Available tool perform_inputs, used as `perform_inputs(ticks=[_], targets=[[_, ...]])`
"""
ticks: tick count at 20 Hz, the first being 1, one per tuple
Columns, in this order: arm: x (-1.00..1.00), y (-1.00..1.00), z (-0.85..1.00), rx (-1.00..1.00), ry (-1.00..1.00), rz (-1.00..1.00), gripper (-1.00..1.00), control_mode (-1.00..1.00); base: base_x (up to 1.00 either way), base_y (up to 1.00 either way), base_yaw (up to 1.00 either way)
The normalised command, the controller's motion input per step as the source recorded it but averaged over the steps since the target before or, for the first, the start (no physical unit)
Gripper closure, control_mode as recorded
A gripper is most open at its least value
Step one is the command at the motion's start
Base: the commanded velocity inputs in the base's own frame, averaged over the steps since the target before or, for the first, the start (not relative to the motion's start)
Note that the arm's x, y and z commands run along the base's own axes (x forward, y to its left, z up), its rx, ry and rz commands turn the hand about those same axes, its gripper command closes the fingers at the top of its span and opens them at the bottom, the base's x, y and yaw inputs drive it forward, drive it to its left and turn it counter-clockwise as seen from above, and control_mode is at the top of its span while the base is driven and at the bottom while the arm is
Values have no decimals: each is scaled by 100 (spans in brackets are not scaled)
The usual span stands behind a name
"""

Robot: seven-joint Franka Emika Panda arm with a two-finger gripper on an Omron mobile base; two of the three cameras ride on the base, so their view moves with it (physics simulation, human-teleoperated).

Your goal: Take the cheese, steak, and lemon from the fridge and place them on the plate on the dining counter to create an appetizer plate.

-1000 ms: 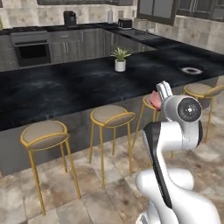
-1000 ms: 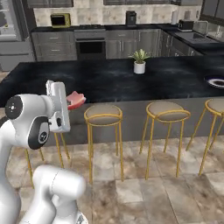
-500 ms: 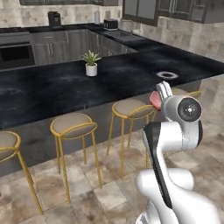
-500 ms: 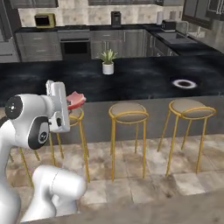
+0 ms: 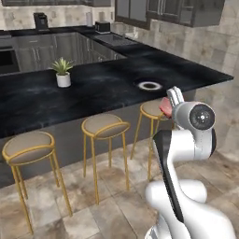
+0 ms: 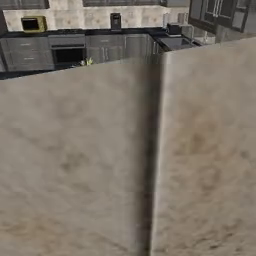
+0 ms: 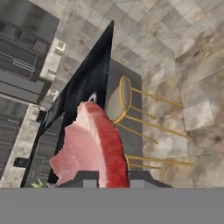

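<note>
The flat pinkish-red slab of raw steak (image 7: 93, 146) stands on edge between the two dark finger tips of the gripper (image 7: 111, 177), which are closed on it at its lower end. In the left base view a sliver of that steak (image 5: 165, 106) peeks out beside the white arm's wrist, held up at about counter height, short of the long black marble-look dining counter (image 5: 93, 88).

Since the earlier pictures the base has driven, so the whole scene has slid: the small potted plant in a white pot (image 5: 63, 73) sits further left on the counter, the round dark-rimmed plate (image 5: 150, 85) with its white ring is now nearer and just beyond the held steak, and the gold-legged round stools (image 5: 105, 126) have shifted with it. The grip on the steak is unchanged.

The right base view now faces a close beige stone-look wall corner (image 6: 150, 165), with grey cabinets above it. The hand view looks down over the steak at the counter's edge, a stool (image 7: 124, 99) and the tiled floor (image 7: 192, 57).
</note>
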Motion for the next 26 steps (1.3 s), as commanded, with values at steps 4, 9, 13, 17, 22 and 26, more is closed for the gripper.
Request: perform_inputs(ticks=[4, 9, 13, 17, 22, 26], targets=[[0, 0, 0, 0, 0, 0, 100, 100, 3, -100, 0], [0, 0, 0, 0, 0, 0, 100, 100, 13, -100, 0], [0, 0, 0, 0, 0, 0, 100, 100, 45, -96, 0], [0, 0, 0, 0, 0, 0, 100, 100, 81, -59, 0], [0, 0, 0, 0, 0, 0, 100, 100, 100, -15, 3], [0, 0, 0, 0, 0, 0, 100, 100, 78, 17, 0]])
